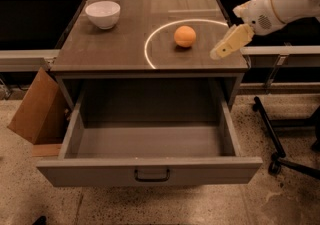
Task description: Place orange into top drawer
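Observation:
The orange (pixel 185 36) sits on the dark cabinet top (pixel 120 44), inside a white ring marking, right of centre. The top drawer (pixel 150 171) is pulled wide open below the cabinet top; its grey inside holds nothing and its dark bar handle is at the front centre. My gripper (pixel 226 46) comes in from the right on a white arm and hangs over the cabinet top's right edge, to the right of the orange and apart from it.
A white bowl (pixel 103 14) stands at the back left of the cabinet top. A brown cardboard box (pixel 34 111) leans against the cabinet's left side. A chair base with casters (pixel 280 141) stands on the floor at the right.

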